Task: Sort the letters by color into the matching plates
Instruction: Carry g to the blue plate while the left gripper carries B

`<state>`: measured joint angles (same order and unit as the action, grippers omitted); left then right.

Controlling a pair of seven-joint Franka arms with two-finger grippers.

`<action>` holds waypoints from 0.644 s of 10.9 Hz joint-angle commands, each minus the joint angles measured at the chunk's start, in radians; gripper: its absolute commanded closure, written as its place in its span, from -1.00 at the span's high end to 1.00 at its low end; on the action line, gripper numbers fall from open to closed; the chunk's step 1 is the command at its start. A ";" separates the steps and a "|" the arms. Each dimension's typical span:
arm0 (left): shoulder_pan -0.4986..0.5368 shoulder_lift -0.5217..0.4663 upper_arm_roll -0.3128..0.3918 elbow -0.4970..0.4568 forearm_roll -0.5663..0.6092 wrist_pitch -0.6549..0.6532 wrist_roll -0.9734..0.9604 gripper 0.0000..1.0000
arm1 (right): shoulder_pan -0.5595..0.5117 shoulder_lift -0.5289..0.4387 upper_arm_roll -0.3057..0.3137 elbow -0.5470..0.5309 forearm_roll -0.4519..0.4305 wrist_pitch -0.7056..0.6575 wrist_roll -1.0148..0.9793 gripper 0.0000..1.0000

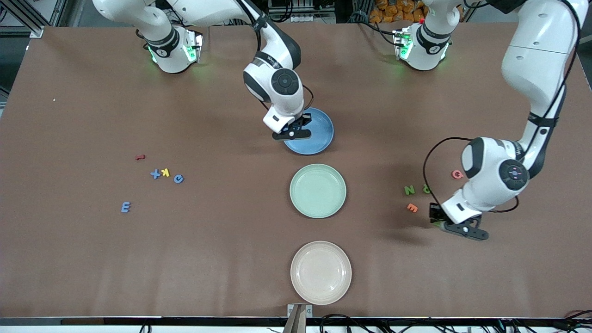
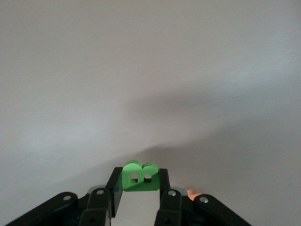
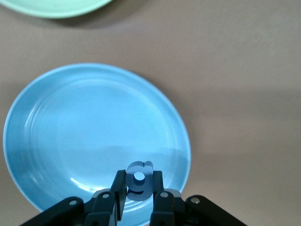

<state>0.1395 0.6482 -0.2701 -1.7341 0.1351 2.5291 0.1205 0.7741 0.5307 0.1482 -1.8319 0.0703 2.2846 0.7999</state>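
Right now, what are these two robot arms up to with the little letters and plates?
They are sorting the letters by color. The right gripper holds a blue letter over the blue plate. The left gripper is shut on a green letter near the left arm's end of the table, where other green letters lie. The green plate is empty, and three blue letters wait near the right arm's end.

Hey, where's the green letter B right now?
The green B is pinched in the left gripper, over bare table at the left arm's end, beside the orange E.
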 commanded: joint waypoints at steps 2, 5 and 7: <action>-0.206 -0.018 0.017 0.046 -0.031 -0.007 -0.197 -1.00 | 0.013 0.032 0.005 0.040 -0.004 -0.017 0.125 0.99; -0.349 0.011 0.017 0.105 -0.031 -0.007 -0.419 -1.00 | 0.004 0.028 0.007 0.039 -0.007 -0.019 0.114 1.00; -0.438 0.039 0.017 0.126 -0.032 -0.010 -0.562 -1.00 | -0.027 0.014 0.007 0.043 -0.010 -0.063 0.113 1.00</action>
<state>-0.2146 0.6469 -0.2688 -1.6551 0.1253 2.5288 -0.3090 0.7824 0.5486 0.1481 -1.8147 0.0713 2.2806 0.8958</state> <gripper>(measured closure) 0.652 0.000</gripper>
